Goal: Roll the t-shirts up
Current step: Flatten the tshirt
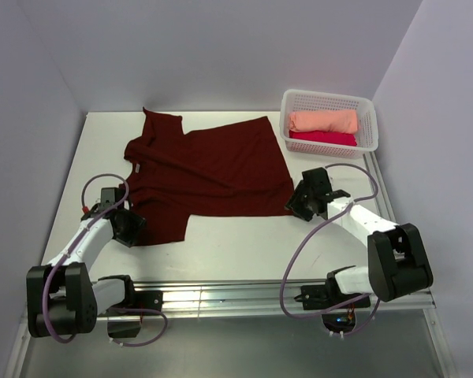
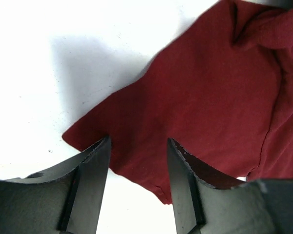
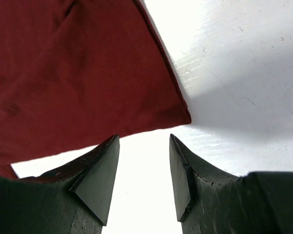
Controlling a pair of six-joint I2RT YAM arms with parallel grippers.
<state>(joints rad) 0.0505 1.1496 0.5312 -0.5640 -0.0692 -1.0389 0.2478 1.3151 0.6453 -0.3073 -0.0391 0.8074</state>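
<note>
Maroon t-shirt (image 1: 209, 169) first: your left gripper (image 2: 138, 141) has its jaws apart, with a corner of the cloth lying under the gap and nothing clamped.

— Your right gripper (image 3: 144, 137) has its jaws apart too. There is bare table (image 1: 244, 244) between them, and the shirt's hem corner is just ahead of the tips.

— Measured from the basket (image 1: 366, 106), your right gripper sits near it on the near side. Your left is well apart from it, at the shirt's other end.

— The shirt itself lies spread flat just left of the basket, with its neck label on the side away from the basket. Inside the basket you have a peach t-shirt (image 1: 323, 120) touching a pink t-shirt (image 1: 323, 138).
</note>
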